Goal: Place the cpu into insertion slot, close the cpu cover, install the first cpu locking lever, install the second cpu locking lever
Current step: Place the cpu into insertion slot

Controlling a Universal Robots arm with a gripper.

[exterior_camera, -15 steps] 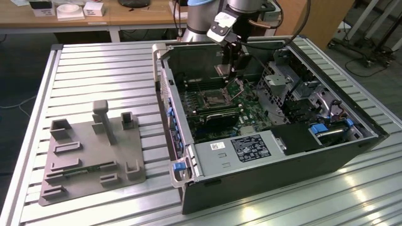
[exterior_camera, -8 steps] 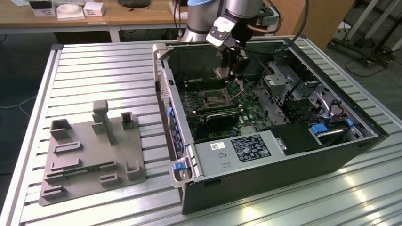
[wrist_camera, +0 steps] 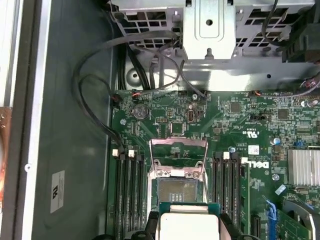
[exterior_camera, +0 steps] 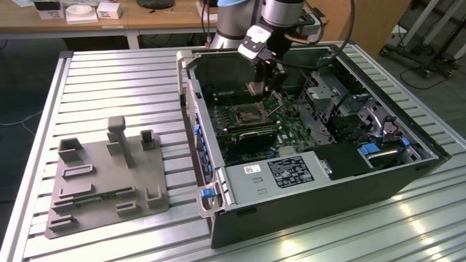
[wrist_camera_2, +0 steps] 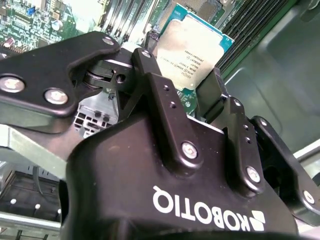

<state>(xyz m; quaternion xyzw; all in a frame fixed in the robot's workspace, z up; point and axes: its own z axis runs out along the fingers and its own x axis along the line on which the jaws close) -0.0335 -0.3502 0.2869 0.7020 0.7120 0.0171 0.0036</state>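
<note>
My gripper (exterior_camera: 260, 82) hangs inside the open computer case (exterior_camera: 218, 229), shut on the cpu (wrist_camera_2: 192, 47), a flat silvery square chip with a green rim. In both wrist views the black fingers (wrist_camera_2: 162, 97) clamp two opposite edges of the cpu (wrist_camera: 187, 225). The insertion slot (wrist_camera: 177, 190), a dark square socket with a silver rim, lies uncovered on the green board just below and ahead of the chip; it also shows in the exterior view (exterior_camera: 246, 114). The cpu cover (wrist_camera: 179, 157) is swung up and open beyond the socket. A thin wire lever (wrist_camera: 206, 170) runs along each side.
Black memory slots (wrist_camera: 130, 190) flank the socket on both sides. A metal drive cage (wrist_camera: 210, 30) and looping cables (wrist_camera: 95, 100) sit beyond the board, a finned heatsink (wrist_camera: 304, 167) to one side. A grey fixture plate (exterior_camera: 102, 174) lies on the slatted table at the exterior view's left.
</note>
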